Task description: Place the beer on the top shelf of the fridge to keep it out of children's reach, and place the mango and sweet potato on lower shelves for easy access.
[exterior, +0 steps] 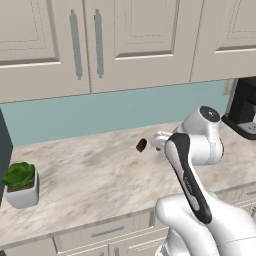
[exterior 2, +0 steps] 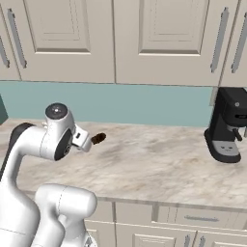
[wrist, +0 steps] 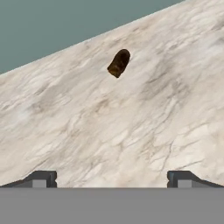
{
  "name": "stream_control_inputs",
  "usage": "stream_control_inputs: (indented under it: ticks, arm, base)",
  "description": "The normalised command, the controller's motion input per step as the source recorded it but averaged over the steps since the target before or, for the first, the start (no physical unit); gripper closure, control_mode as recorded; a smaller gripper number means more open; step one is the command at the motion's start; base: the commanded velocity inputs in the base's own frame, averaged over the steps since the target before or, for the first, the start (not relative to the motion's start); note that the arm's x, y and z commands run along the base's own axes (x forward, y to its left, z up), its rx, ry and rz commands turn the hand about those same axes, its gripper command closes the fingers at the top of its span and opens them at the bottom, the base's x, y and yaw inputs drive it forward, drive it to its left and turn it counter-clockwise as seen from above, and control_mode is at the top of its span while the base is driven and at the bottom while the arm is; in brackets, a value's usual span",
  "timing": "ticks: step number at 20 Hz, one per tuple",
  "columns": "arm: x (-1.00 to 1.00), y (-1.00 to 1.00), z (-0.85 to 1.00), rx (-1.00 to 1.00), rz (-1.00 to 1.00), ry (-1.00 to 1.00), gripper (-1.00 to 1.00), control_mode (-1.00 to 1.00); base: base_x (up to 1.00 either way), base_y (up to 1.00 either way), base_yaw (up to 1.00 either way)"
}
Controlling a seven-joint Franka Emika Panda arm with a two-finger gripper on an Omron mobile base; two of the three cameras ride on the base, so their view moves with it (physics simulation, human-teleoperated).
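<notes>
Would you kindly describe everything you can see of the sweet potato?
The sweet potato is a small, stubby, dark brown oblong lump with a rough, matte skin. It lies alone on the marble counter near the teal backsplash, one end pointing toward the wall. Nothing touches it; the open gripper is short of it.

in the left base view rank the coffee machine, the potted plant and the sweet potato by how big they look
1. Coffee machine, though cut off by the frame edge.
2. Potted plant, nearer the camera, so less sure.
3. Sweet potato, clearly smallest.
</notes>
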Motion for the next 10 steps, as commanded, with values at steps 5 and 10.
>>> stream_control_inputs:
  ticks: [5,10]
  arm:
    - [0.46,0.0,-0.02,0.0,0.0,0.0,-1.0,-1.0]
    - [0.4,0.0,-0.19,0.0,0.0,0.0,-1.0,-1.0]
  base:
    - [0.0,0.0,0.0]
    - [0.0,0.0,0.0]
